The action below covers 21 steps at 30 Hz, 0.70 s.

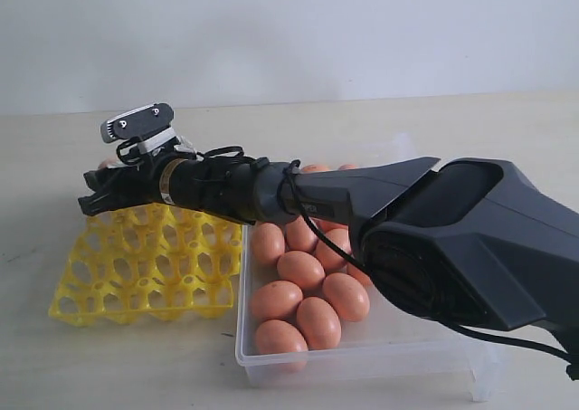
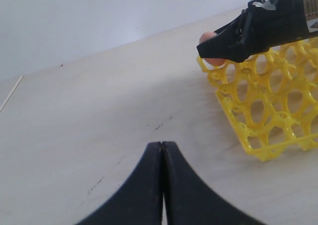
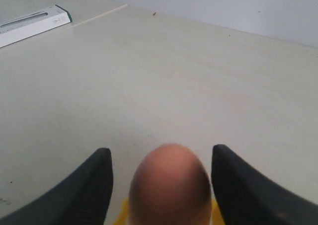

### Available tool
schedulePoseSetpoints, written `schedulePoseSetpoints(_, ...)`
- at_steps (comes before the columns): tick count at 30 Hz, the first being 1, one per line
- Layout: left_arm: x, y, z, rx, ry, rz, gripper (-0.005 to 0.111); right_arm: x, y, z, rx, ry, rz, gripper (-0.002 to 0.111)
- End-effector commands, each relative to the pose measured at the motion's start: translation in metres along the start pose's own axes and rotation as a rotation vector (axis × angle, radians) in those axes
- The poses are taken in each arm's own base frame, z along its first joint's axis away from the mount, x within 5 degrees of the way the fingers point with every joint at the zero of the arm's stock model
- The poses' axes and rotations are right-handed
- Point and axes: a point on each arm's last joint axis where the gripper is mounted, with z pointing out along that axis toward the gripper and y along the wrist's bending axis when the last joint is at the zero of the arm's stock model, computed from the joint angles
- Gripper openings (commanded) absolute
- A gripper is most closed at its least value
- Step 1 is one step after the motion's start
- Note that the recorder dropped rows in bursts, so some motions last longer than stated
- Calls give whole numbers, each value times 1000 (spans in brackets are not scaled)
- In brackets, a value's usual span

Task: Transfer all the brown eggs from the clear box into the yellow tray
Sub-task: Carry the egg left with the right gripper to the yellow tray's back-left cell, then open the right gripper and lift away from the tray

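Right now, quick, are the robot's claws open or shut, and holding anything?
Left gripper: shut, holding nothing.
Right gripper: open, brown egg loose between the jaws.

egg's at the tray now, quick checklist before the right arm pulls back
1. right gripper open: ok, a gap shows beside the egg.
2. egg seated in a cup of the tray: cannot tell, its base is out of view.
3. left gripper out of the way: ok, shut, over bare table off the tray's side.
4. free cups left: ok, those in view are empty.
5. eggs left in the box: ok, many lie there.
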Motion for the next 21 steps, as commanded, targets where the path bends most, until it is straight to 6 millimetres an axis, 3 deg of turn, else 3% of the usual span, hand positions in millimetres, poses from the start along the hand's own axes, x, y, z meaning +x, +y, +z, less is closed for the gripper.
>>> schedulePoseSetpoints(1,-2,0,-1,-1,-18,-5,0,-3,-1,0,16,5,-9,64)
schedulePoseSetpoints(6,-2,0,-1,-1,-18,-5,0,-19,-5,-6,93,41,-13,65)
schedulePoseSetpoints(10,-2,0,-1,-1,-18,-5,0,-65,-10,-28,255,89,-14,61)
schedulePoseSetpoints(15,-2,0,-1,-1,-18,-5,0,-147,-1,-83,429,148,64,46)
schedulePoseSetpoints(17,-2,0,-1,-1,-18,-5,0,-165,9,-107,442,269,16,45)
schedulePoseSetpoints(21,-2,0,-1,-1,-18,-5,0,-167,19,-152,452,621,-24,45)
